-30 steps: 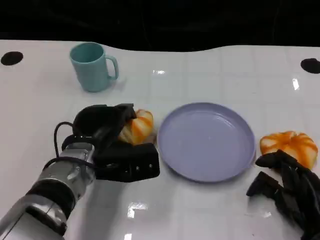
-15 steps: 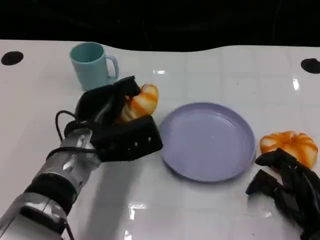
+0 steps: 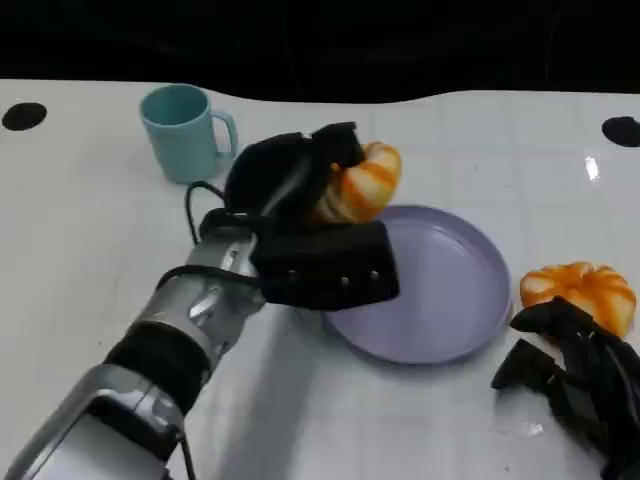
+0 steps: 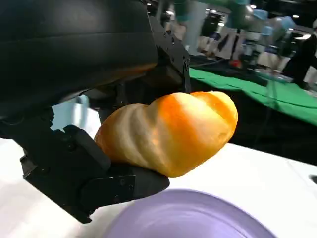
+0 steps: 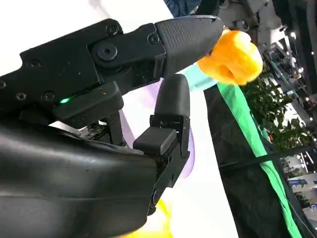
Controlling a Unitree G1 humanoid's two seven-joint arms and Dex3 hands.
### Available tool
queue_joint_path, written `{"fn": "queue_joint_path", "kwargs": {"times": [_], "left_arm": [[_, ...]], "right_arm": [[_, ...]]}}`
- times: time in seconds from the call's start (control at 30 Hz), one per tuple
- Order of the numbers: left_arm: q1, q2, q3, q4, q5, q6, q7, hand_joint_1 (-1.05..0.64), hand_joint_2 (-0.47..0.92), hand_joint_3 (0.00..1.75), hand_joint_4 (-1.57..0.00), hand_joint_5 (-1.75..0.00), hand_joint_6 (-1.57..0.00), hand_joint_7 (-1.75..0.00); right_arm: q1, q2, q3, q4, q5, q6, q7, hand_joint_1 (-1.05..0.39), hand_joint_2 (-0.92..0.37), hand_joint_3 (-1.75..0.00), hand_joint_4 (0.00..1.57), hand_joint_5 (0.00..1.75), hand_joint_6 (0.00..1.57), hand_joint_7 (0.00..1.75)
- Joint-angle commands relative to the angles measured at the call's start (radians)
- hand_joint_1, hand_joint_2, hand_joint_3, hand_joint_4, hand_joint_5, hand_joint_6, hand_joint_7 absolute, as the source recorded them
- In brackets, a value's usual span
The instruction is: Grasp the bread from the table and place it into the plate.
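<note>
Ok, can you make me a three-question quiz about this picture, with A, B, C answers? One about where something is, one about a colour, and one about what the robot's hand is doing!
1. Where is the cup?
A. on the plate
B. at the table's far left, away from the plate
C. in the right hand

2. What colour is the plate?
A. light purple
B. red
C. green

3. What is the left hand doing?
A. lying flat on the table
B. holding the cup
C. holding a bread up over the plate's edge

Answers:
1 B: the teal cup stands alone, far left of the plate.
2 A: the plate shows light purple in the head view.
3 C: the left hand grips the bread in its fingers, lifted above the plate's left rim; a second bread lies on the table by the right hand.
</note>
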Motion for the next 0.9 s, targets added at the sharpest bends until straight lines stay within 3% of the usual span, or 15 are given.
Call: {"fn": "queue_joint_path", "kwargs": {"times": [0.03,0.17,0.27,0.4,0.63,0.67,0.7,0.77,0.83,0.9], "left_arm": [[-0.045,-0.028,-0.024,0.035,0.006,0.0,-0.048,-0.14,0.53,1.06,-0.88,-1.75,-0.63,-1.75],[-0.071,-0.065,-0.057,0.095,0.023,-0.007,-0.049,-0.18,0.53,1.04,-0.88,-1.75,-0.62,-1.75],[-0.094,-0.085,-0.068,0.136,0.028,-0.006,-0.071,-0.2,0.54,1.03,-0.87,-1.75,-0.69,-1.42],[-0.122,-0.101,-0.08,0.179,0.029,-0.009,-0.091,-0.2,0.55,1.06,-0.88,-1.75,-0.69,-1.56],[-0.151,-0.112,-0.088,0.217,0.026,0.004,-0.133,-0.19,0.6,0.92,-0.8,-1.75,-0.68,-1.52],[-0.156,-0.104,-0.086,0.223,0.015,-0.005,-0.188,-0.19,0.6,0.92,-0.8,-1.75,-0.68,-1.52],[-0.165,-0.094,-0.097,0.23,0.02,-0.011,-0.241,-0.25,0.71,0.68,-0.65,-1.54,-0.6,-1.11],[-0.182,-0.079,-0.119,0.237,0.035,-0.009,-0.321,-0.43,0.88,0.42,-0.44,-0.77,-0.5,-0.33],[-0.187,-0.073,-0.133,0.233,0.049,0.0,-0.339,-0.61,0.91,0.4,-0.36,-0.38,-0.42,-0.08],[-0.188,-0.072,-0.138,0.229,0.053,0.006,-0.346,-0.7,0.92,0.42,-0.3,-0.27,-0.38,-0.02]], "right_arm": [[0.017,-0.012,-0.002,0.006,-0.007,0.004,-0.012,-0.55,-0.92,-0.15,0.64,1.57,0.66,1.15],[0.019,-0.016,0.003,0.003,-0.013,0.003,-0.01,-0.56,-0.92,-0.17,0.63,1.58,0.65,1.16],[0.02,-0.015,0.003,0.001,-0.01,0.007,-0.007,-0.54,-0.92,-0.2,0.63,1.59,0.64,1.18],[0.02,-0.013,0.002,0.001,-0.007,0.008,-0.005,-0.53,-0.92,-0.2,0.63,1.59,0.63,1.19],[0.01,-0.01,-0.004,0.016,0.004,0.009,0.013,-0.53,-0.92,-0.2,0.63,1.6,0.63,1.2],[0.011,-0.009,-0.004,0.015,0.001,0.008,0.008,-0.53,-0.92,-0.2,0.63,1.6,0.63,1.2],[0.009,-0.009,-0.005,0.016,0.006,0.014,0.013,-0.53,-0.92,-0.2,0.64,1.6,0.63,1.2],[0.009,-0.01,-0.005,0.016,0.005,0.013,0.011,-0.53,-0.92,-0.19,0.64,1.61,0.63,1.21],[0.01,-0.009,-0.005,0.014,0.0,0.007,0.001,-0.53,-0.92,-0.18,0.64,1.61,0.64,1.21],[0.011,-0.008,-0.006,0.012,0.002,0.012,-0.004,-0.53,-0.92,-0.17,0.65,1.61,0.64,1.21]]}}
